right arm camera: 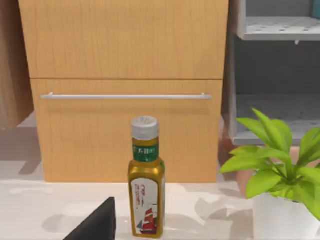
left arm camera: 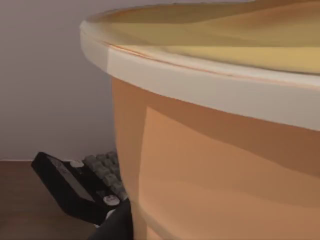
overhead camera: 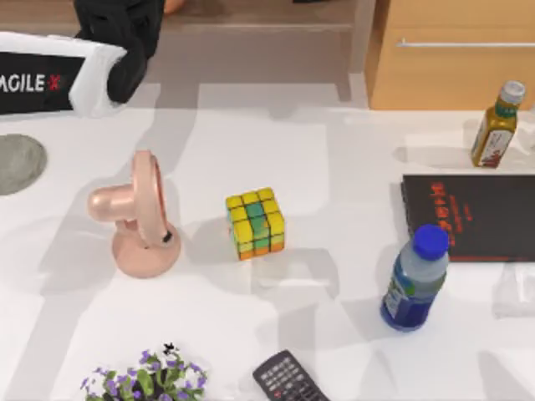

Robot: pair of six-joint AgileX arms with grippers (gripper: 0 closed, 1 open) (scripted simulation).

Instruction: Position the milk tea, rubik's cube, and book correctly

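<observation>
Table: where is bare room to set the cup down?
Bare table behind the cube, between fan and book; also between cube and blue bottle. Crowded at right, around the book and olive bottle.

A rendered, home-like room: a white table [overhead camera: 276, 317] stands before a wooden cabinet [right arm camera: 125, 90] with a metal drawer handle [right arm camera: 125, 96] and a grey open shelf unit [right arm camera: 275, 75]. Household odds and ends sit about — a pink desk fan [overhead camera: 138, 213], a remote [overhead camera: 288, 380], a potted green plant [right arm camera: 280, 175], purple flowers [overhead camera: 146, 380], an oil bottle [right arm camera: 146, 180] and a blue-capped drink bottle [overhead camera: 415, 280]
</observation>
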